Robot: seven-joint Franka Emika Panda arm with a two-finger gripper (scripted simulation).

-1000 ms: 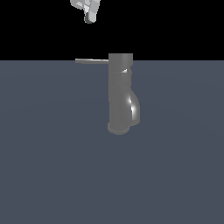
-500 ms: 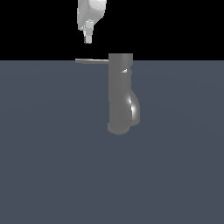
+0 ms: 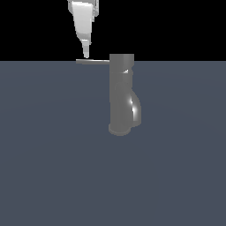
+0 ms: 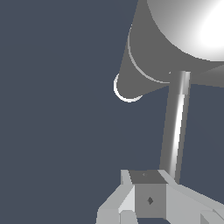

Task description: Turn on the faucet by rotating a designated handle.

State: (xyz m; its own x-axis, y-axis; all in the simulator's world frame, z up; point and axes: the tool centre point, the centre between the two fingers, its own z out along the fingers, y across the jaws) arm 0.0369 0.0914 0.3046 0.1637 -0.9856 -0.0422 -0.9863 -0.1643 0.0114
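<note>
Above the handle's (image 3: 92, 62) free end, exterior view's left of faucet (image 3: 122, 95), gripper (image 3: 85, 55) pressed together; approach step, next push handle sideways.

We see a flat, dark blue-grey floor (image 3: 53, 167) that carries everything. Only the faucet (image 3: 121, 95) stands directly on it, upright, its wider round base touching the surface.
</note>
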